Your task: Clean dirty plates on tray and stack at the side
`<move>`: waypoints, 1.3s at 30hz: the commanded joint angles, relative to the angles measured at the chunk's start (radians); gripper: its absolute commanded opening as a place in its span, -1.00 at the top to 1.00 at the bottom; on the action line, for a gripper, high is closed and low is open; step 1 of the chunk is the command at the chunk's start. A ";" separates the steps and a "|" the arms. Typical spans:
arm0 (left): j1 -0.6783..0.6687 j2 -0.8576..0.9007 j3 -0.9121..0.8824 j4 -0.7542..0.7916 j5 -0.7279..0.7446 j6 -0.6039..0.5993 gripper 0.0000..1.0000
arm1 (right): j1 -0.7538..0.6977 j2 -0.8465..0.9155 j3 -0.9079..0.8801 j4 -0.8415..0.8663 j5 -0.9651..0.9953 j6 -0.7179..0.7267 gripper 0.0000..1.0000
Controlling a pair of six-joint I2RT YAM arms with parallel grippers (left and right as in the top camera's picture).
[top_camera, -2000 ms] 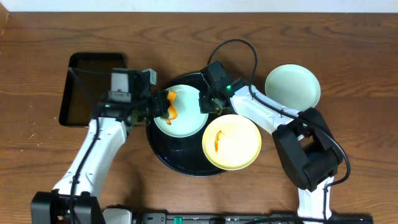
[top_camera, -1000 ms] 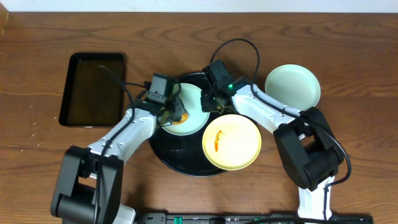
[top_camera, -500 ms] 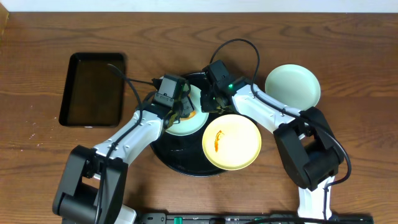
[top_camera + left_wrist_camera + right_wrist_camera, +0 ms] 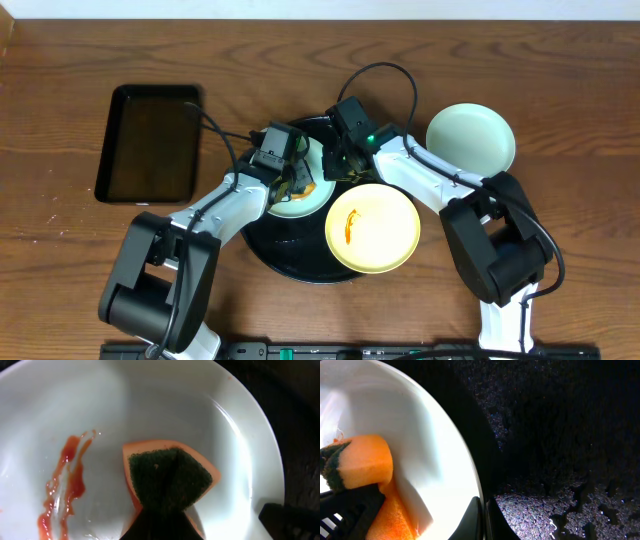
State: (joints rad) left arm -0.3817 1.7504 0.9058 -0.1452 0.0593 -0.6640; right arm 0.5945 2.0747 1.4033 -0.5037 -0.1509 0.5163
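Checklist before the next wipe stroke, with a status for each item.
1. Left gripper shut on sponge: ok.
2. Sponge touching mint plate: ok.
3. Right gripper pinching the plate's rim: ok.
4. Plate sitting on tray: ok.
5. Sauce wiped off: not ok, a streak lies beside the sponge.
6. Enough downward pressure: cannot tell.

The round tray (image 4: 280, 255) sits mid-surface (image 4: 560, 70). In its 11 o'clock part lies a first plate (image 4: 285, 208), with a sponge (image 4: 170, 477) resting in it. A second plate (image 4: 385, 235) overlaps the tray's 4 o'clock rim. A third plate (image 4: 471, 138) lies off the tray at 2 o'clock. The rectangular tray (image 4: 150, 143) lies well apart at 10 o'clock.
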 commanded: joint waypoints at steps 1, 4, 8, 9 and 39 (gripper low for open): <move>-0.002 0.008 -0.011 -0.026 -0.027 0.198 0.85 | 0.000 0.025 -0.004 -0.009 -0.008 -0.017 0.98; 0.008 0.005 -0.011 -0.037 -0.027 0.270 0.84 | 0.000 0.025 -0.004 -0.010 -0.007 -0.017 0.98; 0.042 -0.009 -0.009 -0.041 -0.027 0.348 0.84 | 0.000 0.025 -0.004 -0.010 -0.003 -0.017 0.98; 0.055 -0.014 -0.009 -0.048 -0.028 0.367 0.84 | 0.000 0.025 -0.004 -0.010 -0.003 -0.018 0.98; 0.087 -0.152 0.014 -0.065 0.165 0.325 0.85 | 0.000 0.025 -0.004 -0.005 -0.008 -0.027 0.98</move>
State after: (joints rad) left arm -0.2810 1.5856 0.9058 -0.2195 0.1963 -0.3050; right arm 0.5968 2.0750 1.4033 -0.5076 -0.1677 0.5072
